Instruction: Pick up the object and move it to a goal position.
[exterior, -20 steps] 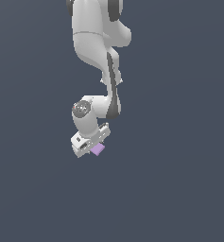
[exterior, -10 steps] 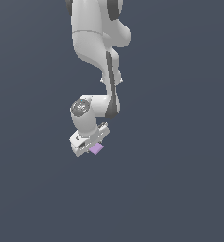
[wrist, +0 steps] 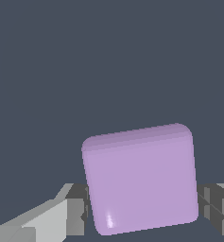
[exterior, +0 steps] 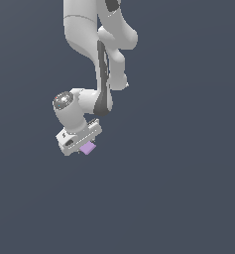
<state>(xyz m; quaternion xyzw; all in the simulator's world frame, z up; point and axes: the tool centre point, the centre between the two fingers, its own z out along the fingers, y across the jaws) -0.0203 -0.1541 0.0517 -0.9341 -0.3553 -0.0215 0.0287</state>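
— Between the fingers, what do you log?

— Cube point(wrist: 140, 179), lilac, slightly glossy, rounded edges, slightly tilted. One grey pad point(wrist: 78, 208) sits against one side, the other against the opposite side. End effector point(wrist: 142, 210) is closed on it, holding the cube.

— And from the exterior view?

— End effector point(exterior: 84, 147) hangs under the white arm point(exterior: 96, 44), wrist angled. Cube point(exterior: 88, 148) shows as a small purple patch poking out below the white hand body, toward the exterior view's right of it.

— Beyond that?

— Plain dark grey-blue surface point(exterior: 188, 198) all round. Cannot tell from either view whether the cube touches it or is lifted clear.
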